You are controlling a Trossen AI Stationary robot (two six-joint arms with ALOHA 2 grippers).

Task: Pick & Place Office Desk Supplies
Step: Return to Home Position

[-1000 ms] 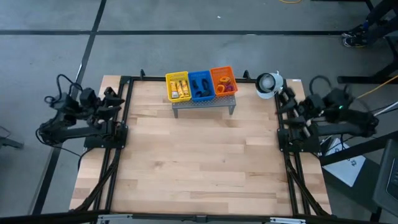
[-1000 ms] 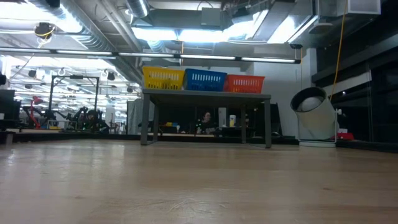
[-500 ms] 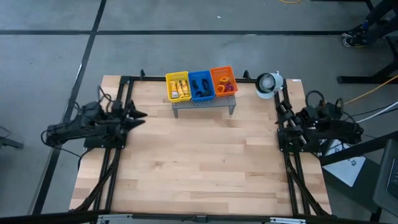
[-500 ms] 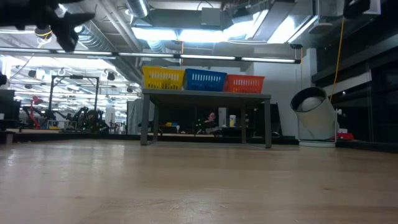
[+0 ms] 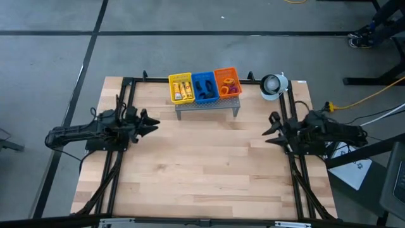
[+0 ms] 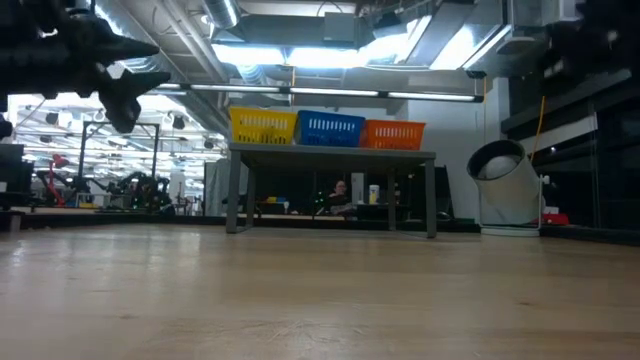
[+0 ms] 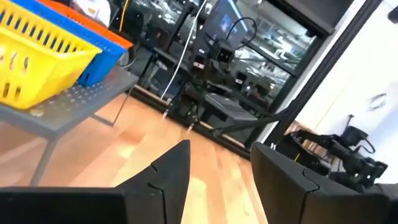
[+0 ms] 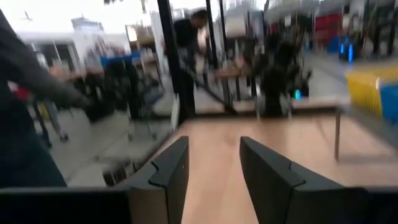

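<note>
Just changed: both arms have come down; the left gripper (image 5: 152, 121) now reaches over the edge at 9 o'clock, pointing toward 3, and the right gripper (image 5: 271, 128) over the edge at 3 o'clock, pointing toward 9
Left fingers (image 7: 169, 171): moderately apart, bare wood showing between them, holding nothing
Right fingers (image 8: 166, 169): likewise apart and empty
Supplies: packets (image 5: 181, 89) lie in the yellow bin (image 6: 263, 128), dark bits too small to tell apart in the blue bin (image 6: 329, 130), loops (image 5: 229, 85) in the orange bin (image 6: 393, 134); the three bins sit side by side, touching, on the grey stand (image 5: 207, 109) at 12 o'clock
Meaning: no loose item shows on the wood, so the sorting looks finished; I judge the arms are only settling into their rest pose, with no grasp left to make
Around: a white round device (image 5: 273, 84) stands at 1 o'clock, just beside the stand; in the low view a person (image 6: 333, 190) sits far off in the room, seen under the stand
In the way: nothing lies between either gripper and the middle of the bench; the stand is well apart from both arms, the device is close to the right one, yet I see little risk of a knock while they settle
</note>
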